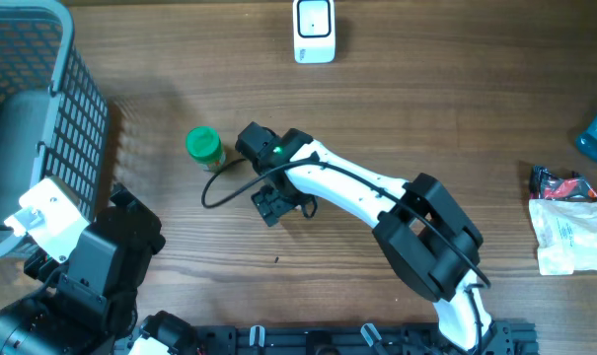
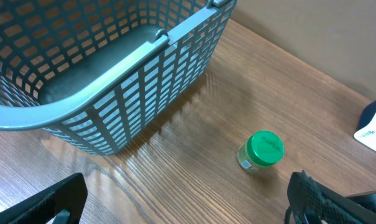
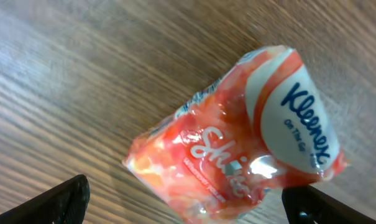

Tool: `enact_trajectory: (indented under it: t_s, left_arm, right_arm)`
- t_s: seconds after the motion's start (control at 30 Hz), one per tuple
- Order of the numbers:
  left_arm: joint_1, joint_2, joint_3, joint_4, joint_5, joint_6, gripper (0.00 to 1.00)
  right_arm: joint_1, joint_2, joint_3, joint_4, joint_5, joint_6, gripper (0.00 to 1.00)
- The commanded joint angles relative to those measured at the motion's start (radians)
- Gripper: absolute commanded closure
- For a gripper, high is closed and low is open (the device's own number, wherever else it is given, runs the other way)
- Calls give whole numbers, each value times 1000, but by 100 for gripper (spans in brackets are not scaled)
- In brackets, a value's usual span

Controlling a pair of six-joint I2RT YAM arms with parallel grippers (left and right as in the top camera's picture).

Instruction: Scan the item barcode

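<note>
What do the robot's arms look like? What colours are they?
The right arm has a long white shell, chunky black joints, a small green light near the wrist and a thin black cable looping out. The left arm is blocky and black with a white plate. The left pincer and right pincer have black fingers.
</note>
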Motion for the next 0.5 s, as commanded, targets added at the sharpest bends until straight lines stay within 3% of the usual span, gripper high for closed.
enact_trajectory:
  t_s: [0.0, 0.1, 0.27, 0.47]
  left_arm:
    - [9, 3, 7, 0, -2, -16, 0]
    - [9, 3, 7, 0, -2, -16, 0]
    - [9, 3, 7, 0, -2, -16, 0]
    - [9, 3, 7, 0, -2, -16, 0]
  right_arm:
    - [-3, -28, -10, -12, 65, -246, 0]
    - [-13, -28, -10, -18, 85, -409, 0]
    - [-37, -29, -10, -40, 81, -481, 0]
    - [-58, -60, -9, -50, 39, -395, 0]
